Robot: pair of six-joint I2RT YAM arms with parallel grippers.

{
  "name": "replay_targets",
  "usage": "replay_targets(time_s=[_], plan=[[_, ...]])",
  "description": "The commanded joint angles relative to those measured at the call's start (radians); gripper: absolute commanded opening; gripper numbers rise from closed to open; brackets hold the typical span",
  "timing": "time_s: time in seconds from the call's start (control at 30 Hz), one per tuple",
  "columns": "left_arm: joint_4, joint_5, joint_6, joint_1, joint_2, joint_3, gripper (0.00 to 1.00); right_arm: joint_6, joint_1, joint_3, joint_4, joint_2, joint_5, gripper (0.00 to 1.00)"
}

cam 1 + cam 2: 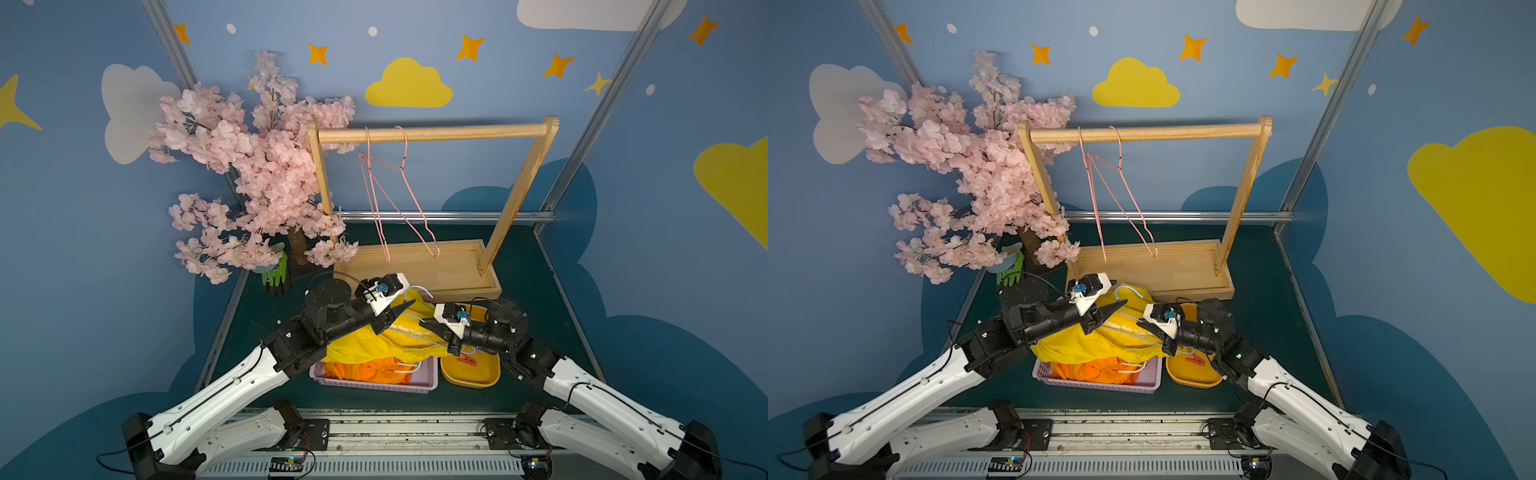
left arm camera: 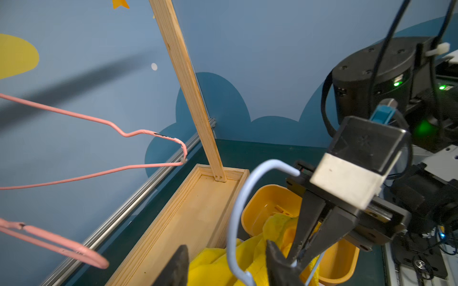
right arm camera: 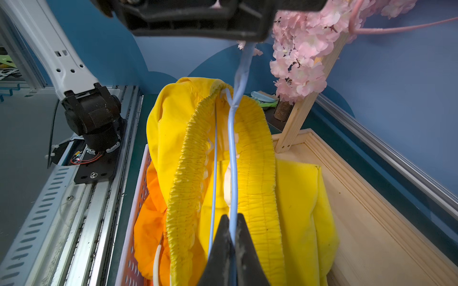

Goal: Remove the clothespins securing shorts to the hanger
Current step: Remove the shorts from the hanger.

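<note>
Right claw (image 3: 231, 220): pressed together on the thin light-blue wire hanger (image 3: 233, 148), pinching the wire where it runs alongside the gathered waistband. This looks like a steadying hold, so the wire cannot swing.
Left claw (image 2: 228, 267): spread, with a black finger (image 2: 177, 267) on either side of the hanger's neck, gripping nothing I can make out. It seems free for the next peg.
Yellow fabric shorts (image 3: 297, 198): draped on the hanger, elastic waist looped round the wire, lower part resting over the basket.
Clothespins: none visible on this hanger in any view. One small red plastic clothespin (image 1: 467, 360) lies in the yellow oval tray (image 1: 478, 374), just under the right arm.
Pink perforated basket (image 1: 374, 387): beneath the yellow pair, holding orange fabric shorts (image 1: 365, 370).
In the way: the draped cloth hides much of the wire, so a peg could sit unseen.
Behind: a wooden rack (image 1: 432, 132) carries two bare pink wire hangers (image 1: 386, 199); the pink blossom tree (image 1: 257, 166) stands well apart.
</note>
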State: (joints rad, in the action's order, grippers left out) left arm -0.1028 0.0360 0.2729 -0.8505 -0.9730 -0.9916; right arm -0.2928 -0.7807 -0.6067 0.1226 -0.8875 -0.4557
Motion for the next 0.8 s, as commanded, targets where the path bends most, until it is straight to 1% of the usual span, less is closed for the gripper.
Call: replay_targets(time_s=[0.0, 0.03, 0.07, 0.1, 0.17, 0.27, 0.33, 0.37, 0.43, 0.5, 0.7, 0.77], plan=[[0.0, -0.065, -0.038, 0.002, 0.036, -0.008, 0.84, 0.0, 0.001, 0.01, 0.01, 0.008, 0.009, 0.0], [-0.015, -0.081, -0.05, 0.002, 0.048, -0.009, 0.89, -0.002, 0.001, 0.01, 0.009, 0.006, 0.009, 0.0], [-0.034, -0.105, -0.065, 0.002, 0.06, -0.01, 0.93, -0.004, 0.001, 0.01, 0.009, 0.007, 0.011, 0.0], [-0.054, -0.14, -0.082, 0.002, 0.074, -0.01, 0.94, -0.005, 0.001, 0.011, 0.008, 0.005, 0.013, 0.0], [-0.093, -0.225, -0.109, 0.002, 0.103, -0.008, 0.95, -0.005, 0.001, 0.008, 0.008, 0.007, 0.021, 0.0], [-0.172, -0.391, -0.157, 0.002, 0.151, -0.012, 0.96, -0.005, 0.0, 0.006, 0.006, 0.011, 0.034, 0.0], [-0.241, -0.488, -0.226, 0.002, 0.175, -0.029, 0.96, -0.003, 0.0, 0.002, 0.001, 0.014, 0.039, 0.0], [-0.277, -0.523, -0.28, 0.003, 0.185, -0.037, 0.96, -0.003, 0.0, 0.0, -0.003, 0.016, 0.039, 0.0], [-0.352, -0.493, -0.35, 0.004, 0.187, -0.055, 0.95, 0.002, 0.0, -0.001, 0.001, 0.018, 0.037, 0.0], [-0.457, -0.47, -0.419, 0.003, 0.157, -0.089, 0.95, 0.016, 0.001, -0.005, 0.007, 0.021, 0.04, 0.0], [-0.801, -0.543, -0.561, 0.004, -0.018, -0.23, 0.98, 0.038, 0.0, -0.015, 0.003, 0.021, 0.022, 0.0], [-0.853, -0.543, -0.582, 0.005, -0.064, -0.262, 0.99, 0.038, 0.001, -0.015, 0.001, 0.025, 0.006, 0.0]])
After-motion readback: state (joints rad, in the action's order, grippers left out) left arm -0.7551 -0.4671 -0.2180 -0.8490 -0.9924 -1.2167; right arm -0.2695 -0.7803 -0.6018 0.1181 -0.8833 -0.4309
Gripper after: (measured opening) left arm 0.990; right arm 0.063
